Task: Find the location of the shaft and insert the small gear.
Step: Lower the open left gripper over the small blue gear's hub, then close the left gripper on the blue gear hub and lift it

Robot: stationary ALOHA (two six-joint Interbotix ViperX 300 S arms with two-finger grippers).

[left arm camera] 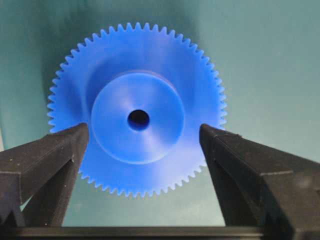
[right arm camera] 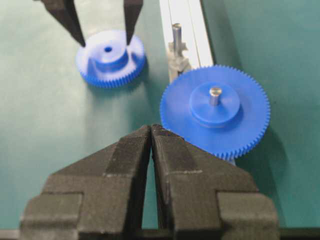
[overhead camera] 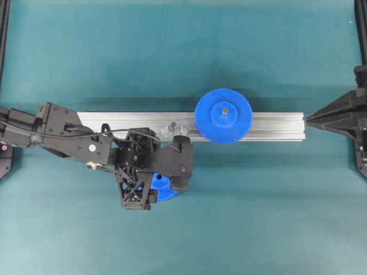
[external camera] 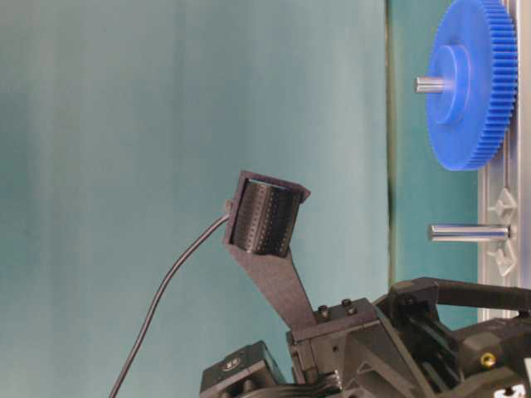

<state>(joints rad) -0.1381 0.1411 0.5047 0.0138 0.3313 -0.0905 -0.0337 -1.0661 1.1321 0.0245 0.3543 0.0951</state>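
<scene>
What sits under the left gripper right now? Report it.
The small gear lies flat on the teal table, hub up, between the open left gripper's fingers, apparently untouched. In the overhead view the arm covers most of the gear; only a blue edge and part of the hub show.

You see even, bright overhead light; soft shadows fall toward 6 o'clock beneath the larger gear [overhead camera: 223,116]. The right gripper [right arm camera: 151,131] is blurred in its wrist view.

small gear [left arm camera: 137,117]: blue, flat, hub up, straddled by the left gripper's [left arm camera: 144,142] spread fingers
shaft [right arm camera: 176,36]: bare, upright, beside them
</scene>
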